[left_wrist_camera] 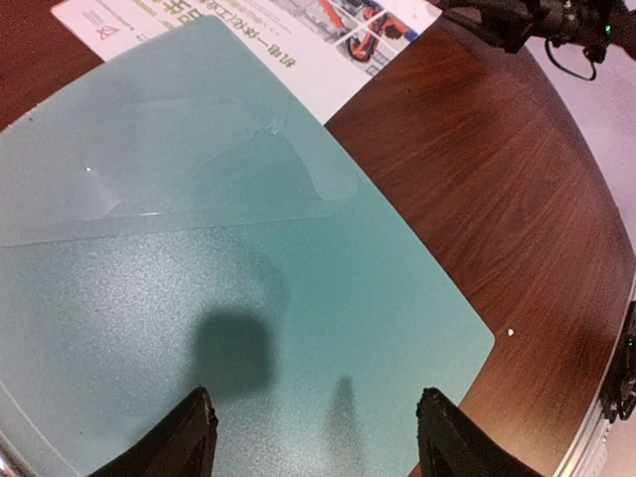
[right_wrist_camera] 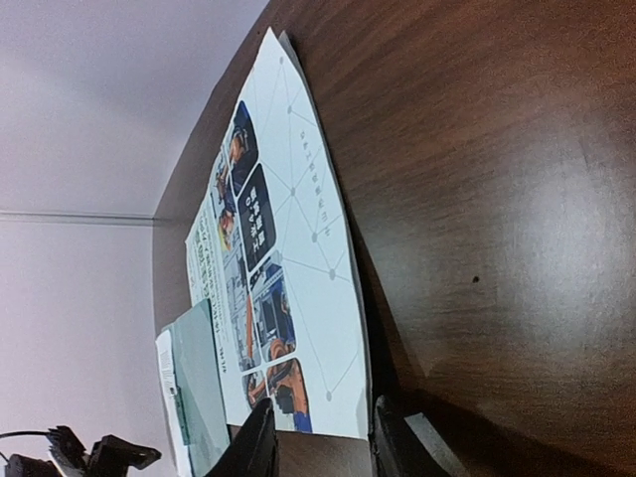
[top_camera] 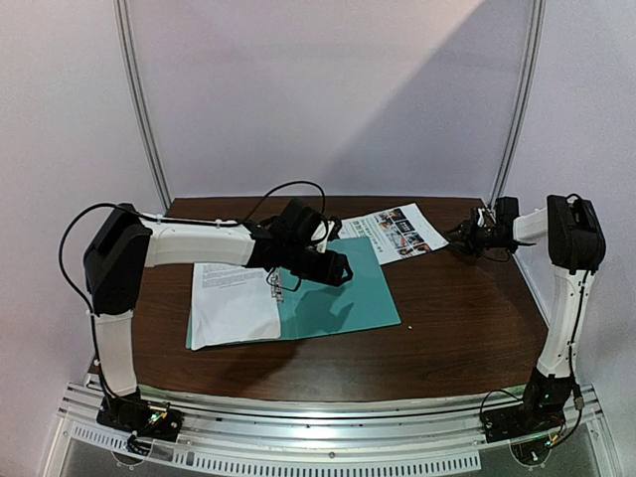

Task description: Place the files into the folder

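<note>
Plain sheet [top_camera: 234, 298] lies left of the left gripper [left_wrist_camera: 316, 399], which hangs partly open and empty above the folder [left_wrist_camera: 248, 248]. Colour sheet [right_wrist_camera: 298, 258] has its edge between the half-parted, unclosed fingers of the right gripper [right_wrist_camera: 326, 402]. It is probably light, limp and slippery, and best pinched at that edge.

Dark brown wood-grain tabletop [top_camera: 467, 298], with a small white speck [top_camera: 399, 325] right of centre. Near edge: ribbed aluminium rail [top_camera: 328, 412]. Far side: plain white wall [top_camera: 328, 89] between left pole [top_camera: 141, 99] and right pole [top_camera: 519, 99].
</note>
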{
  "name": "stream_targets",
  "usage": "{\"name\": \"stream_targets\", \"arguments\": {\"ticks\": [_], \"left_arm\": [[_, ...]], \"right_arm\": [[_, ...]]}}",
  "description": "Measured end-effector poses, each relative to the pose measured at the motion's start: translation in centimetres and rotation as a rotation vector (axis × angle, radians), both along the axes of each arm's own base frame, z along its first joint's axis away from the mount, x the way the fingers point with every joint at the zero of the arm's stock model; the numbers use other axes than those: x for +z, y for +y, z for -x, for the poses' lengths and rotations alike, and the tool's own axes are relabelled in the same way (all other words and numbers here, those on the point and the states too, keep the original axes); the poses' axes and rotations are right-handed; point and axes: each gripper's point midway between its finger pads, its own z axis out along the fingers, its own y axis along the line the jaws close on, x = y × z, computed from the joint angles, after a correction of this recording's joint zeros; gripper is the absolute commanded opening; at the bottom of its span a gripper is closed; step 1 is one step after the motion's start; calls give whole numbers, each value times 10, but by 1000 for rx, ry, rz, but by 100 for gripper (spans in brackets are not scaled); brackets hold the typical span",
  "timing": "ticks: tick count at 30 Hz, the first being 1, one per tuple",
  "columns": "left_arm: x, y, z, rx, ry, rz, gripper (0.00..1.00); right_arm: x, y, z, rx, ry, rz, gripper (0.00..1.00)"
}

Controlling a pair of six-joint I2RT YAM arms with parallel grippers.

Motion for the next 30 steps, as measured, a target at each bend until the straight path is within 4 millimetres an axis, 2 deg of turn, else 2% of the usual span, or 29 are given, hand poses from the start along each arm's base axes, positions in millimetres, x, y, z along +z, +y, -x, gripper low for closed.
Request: {"name": "stream_targets", "arguments": {"ticks": [10,13,18,22,25,30], "left_arm": [[0,0,-1,4,-2,-4,70],[9,-3,-8,20,-21,-8,69],[40,-23,-45,79,-114,20,71],[48,-28,-75,145,-157,31,71],[39,-25,-99,185,-159,30,71],[0,-11,-135,234,-115,16,70]], "right_arm": [[8,3,1,19,-36,-62,31],[8,2,1,23,-43,-56,31],[8,2,1,25,-48,-48,31],[8,2,1,26,-50,-46,31],[7,2,1,27,-49,-42,31],[5,0,1,25,-51,-26,31]]}}
